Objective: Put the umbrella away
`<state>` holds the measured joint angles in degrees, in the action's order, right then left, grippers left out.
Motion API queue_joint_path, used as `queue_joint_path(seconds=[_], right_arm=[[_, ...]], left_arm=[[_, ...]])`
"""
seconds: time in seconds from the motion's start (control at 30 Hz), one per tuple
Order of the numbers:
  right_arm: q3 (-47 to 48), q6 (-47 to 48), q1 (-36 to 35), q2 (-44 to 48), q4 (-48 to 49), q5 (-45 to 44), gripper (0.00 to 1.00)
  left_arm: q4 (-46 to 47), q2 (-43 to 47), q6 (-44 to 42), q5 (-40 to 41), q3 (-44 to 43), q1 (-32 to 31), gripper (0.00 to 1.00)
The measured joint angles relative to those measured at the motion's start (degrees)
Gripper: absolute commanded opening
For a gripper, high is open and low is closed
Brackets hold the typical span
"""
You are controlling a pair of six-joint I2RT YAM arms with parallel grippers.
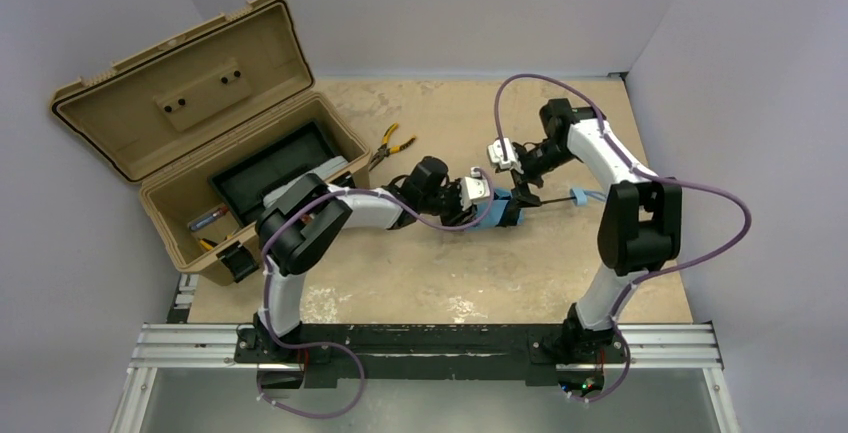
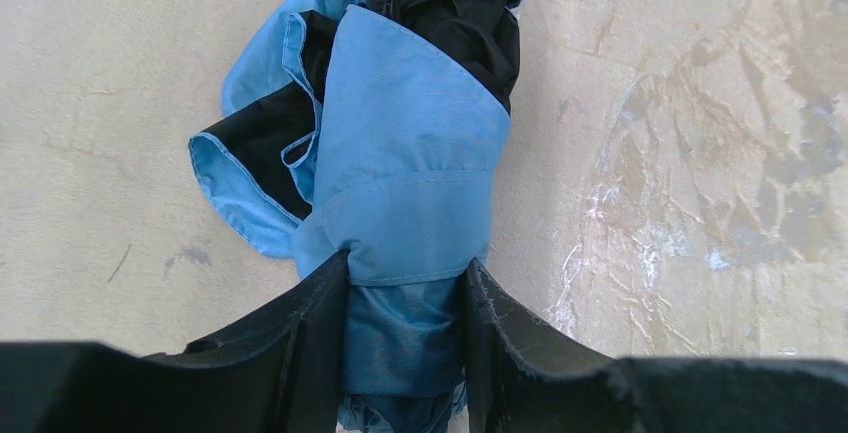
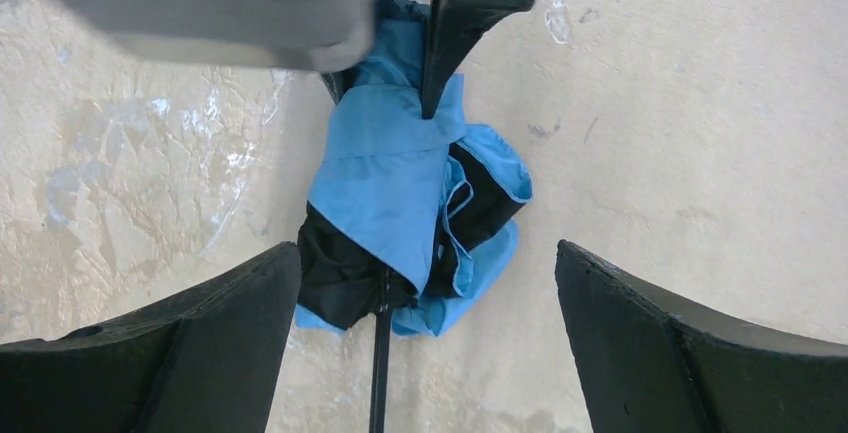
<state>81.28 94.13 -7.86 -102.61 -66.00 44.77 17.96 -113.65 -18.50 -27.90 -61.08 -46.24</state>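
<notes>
Centre of the overhead frame: the umbrella (image 1: 503,210) lies on the table (image 1: 450,273) as a crumpled blue bundle. Its shaft (image 1: 548,199) points right to the handle (image 1: 580,196). The left gripper (image 2: 405,273) pinches the bundle's end. The right gripper (image 3: 425,253) hovers over it, spread wide and empty. The step looks like compacting. Next, the right gripper would probably need to grasp the handle and push the shaft in. At upper left an open box (image 1: 160,198) holds a black tray (image 1: 275,163). Pliers (image 1: 390,145) lie between the box and the bundle.
</notes>
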Motion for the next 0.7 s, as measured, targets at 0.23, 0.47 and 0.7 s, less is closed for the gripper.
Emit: queue_joint_path(seconds=[0.23,0.47,0.7], right_arm=[[-10.19,4.68,2.03,10.49,6.97,1.46,0.99],[-18.08,10.43,1.05,13.53,12.2,-0.57,0.99],[-29.75,5.95,-5.7,21.44,27.41,-6.95,0.99]], left_arm=[[-6.12,-3.76,5.42,-9.75,-6.27,4.04,0.0],[-15.91,-8.35,11.23,-17.75,-14.88,7.04,0.0],[-24.74,-12.85,19.17,-24.94,-21.46,8.5,0.0]])
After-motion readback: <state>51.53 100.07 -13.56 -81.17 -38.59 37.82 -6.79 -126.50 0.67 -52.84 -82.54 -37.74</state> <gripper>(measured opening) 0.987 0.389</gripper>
